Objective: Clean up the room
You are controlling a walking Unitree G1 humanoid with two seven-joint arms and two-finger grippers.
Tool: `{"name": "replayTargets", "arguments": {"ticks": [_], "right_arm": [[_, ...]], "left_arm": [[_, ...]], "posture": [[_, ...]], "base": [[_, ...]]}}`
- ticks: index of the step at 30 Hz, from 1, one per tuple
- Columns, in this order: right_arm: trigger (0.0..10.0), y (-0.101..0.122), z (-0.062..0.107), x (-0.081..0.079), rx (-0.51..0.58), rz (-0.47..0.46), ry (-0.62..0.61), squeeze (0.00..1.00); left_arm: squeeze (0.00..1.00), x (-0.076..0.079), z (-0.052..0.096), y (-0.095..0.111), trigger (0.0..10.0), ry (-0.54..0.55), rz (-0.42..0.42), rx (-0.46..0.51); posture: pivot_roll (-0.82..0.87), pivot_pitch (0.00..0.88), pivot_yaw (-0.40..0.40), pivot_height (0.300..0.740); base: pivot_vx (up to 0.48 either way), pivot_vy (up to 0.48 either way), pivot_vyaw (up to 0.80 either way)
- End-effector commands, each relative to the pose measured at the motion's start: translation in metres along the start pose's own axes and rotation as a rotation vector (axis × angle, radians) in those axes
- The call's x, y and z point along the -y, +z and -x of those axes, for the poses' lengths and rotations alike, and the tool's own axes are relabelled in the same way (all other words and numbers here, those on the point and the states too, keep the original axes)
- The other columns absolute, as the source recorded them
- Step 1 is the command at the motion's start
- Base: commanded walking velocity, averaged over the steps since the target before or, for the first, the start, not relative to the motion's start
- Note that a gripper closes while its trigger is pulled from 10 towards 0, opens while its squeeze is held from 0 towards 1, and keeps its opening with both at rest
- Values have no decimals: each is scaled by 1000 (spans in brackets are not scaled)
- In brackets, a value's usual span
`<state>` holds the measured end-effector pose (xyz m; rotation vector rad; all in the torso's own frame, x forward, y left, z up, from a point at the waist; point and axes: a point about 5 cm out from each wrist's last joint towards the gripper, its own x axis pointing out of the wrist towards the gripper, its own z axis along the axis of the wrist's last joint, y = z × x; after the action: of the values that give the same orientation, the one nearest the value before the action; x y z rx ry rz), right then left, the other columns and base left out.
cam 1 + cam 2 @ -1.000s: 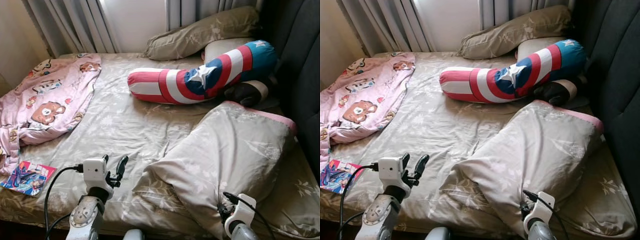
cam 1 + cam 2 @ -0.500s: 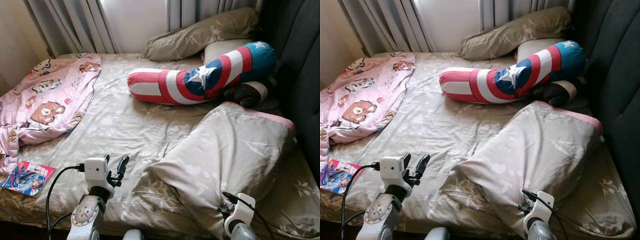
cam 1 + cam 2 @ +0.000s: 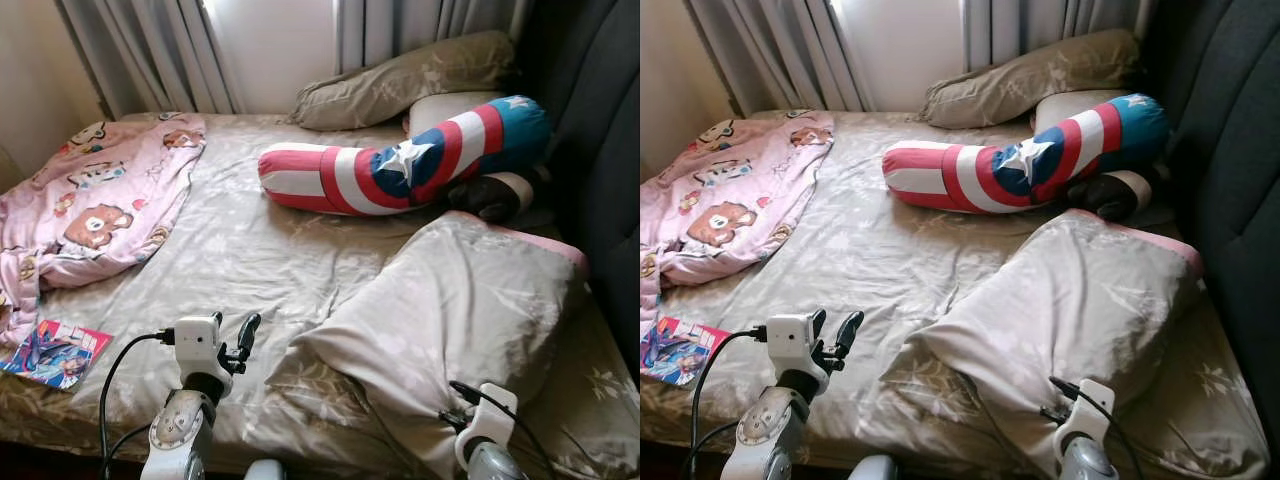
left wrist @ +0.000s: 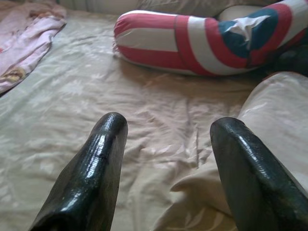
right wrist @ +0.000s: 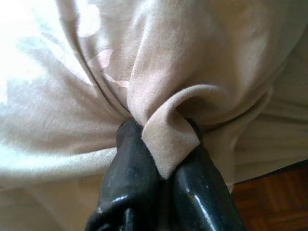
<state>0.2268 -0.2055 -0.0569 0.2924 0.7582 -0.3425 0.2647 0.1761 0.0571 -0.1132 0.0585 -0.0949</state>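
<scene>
Pinching a fold of beige fabric, the right gripper [image 5: 163,159] is clamped on the near corner of the large blanket [image 3: 470,300], which lies on the right half of the bed [image 3: 250,250] close to its near edge. Two beige pillows rest at the head: one long pillow [image 3: 400,80] against the curtains [image 3: 160,50] and one pale pillow [image 3: 445,105] partly under the single red, white and blue star bolster [image 3: 400,165], which curves across the upper middle of the mattress. A dark rounded cushion [image 3: 495,195] sits just beside the bolster's blue end. One pink cartoon-print blanket [image 3: 90,200] is bunched on the left side, and one colourful magazine [image 3: 55,352] lies near the front left corner. The left gripper [image 4: 166,144] hovers above the sheet with its two fingers [image 4: 96,168] spread apart, grasping nothing.
</scene>
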Motion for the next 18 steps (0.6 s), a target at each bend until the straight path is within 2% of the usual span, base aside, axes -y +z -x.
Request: {"name": "replayTargets", "arguments": {"ticks": [1,2,6,7,9,10,11,12,13,16,17,18], "right_arm": [[0,31,-1,25,131,-3,-128,0],[0,31,-1,25,131,-3,-128,0],[0,67,2,50,274,26,-253,0],[0,67,2,50,274,26,-253,0],[0,85,5,63,335,35,-305,0],[0,85,5,63,335,35,-305,0],[0,95,8,72,360,33,-342,0],[0,112,13,90,404,34,-410,0],[0,112,13,90,404,34,-410,0],[0,134,25,120,451,25,-527,0],[0,134,25,120,451,25,-527,0],[0,145,36,143,468,27,-615,0]], "left_arm": [[0,-3,-3,3,10000,20,3,20],[0,-3,-3,3,10000,20,3,20],[0,-3,-5,1,10000,27,6,22],[0,-3,-5,1,10000,27,6,22],[0,-3,-6,0,10000,30,9,24],[0,-3,-6,0,10000,30,9,24],[0,-3,-7,0,10000,31,10,25],[0,-3,-7,-1,10000,33,11,26],[0,-3,-7,-1,10000,33,11,26],[0,-4,-8,-2,10000,36,14,29],[0,-4,-8,-2,10000,36,14,29],[0,-4,-8,-2,10000,38,13,30]], "posture": [[52,0,31,660],[52,0,31,660],[29,0,22,660],[29,0,22,660],[15,0,18,660],[15,0,18,660],[7,0,16,660],[3,0,13,660],[3,0,13,660],[-4,0,15,660],[-4,0,15,660],[-10,0,15,660]], "base": [[0,0,0],[0,0,0],[0,0,0],[0,0,0],[0,0,0],[0,0,0],[0,0,0],[0,0,0],[0,0,0],[0,0,0],[0,0,0],[0,0,0]]}}
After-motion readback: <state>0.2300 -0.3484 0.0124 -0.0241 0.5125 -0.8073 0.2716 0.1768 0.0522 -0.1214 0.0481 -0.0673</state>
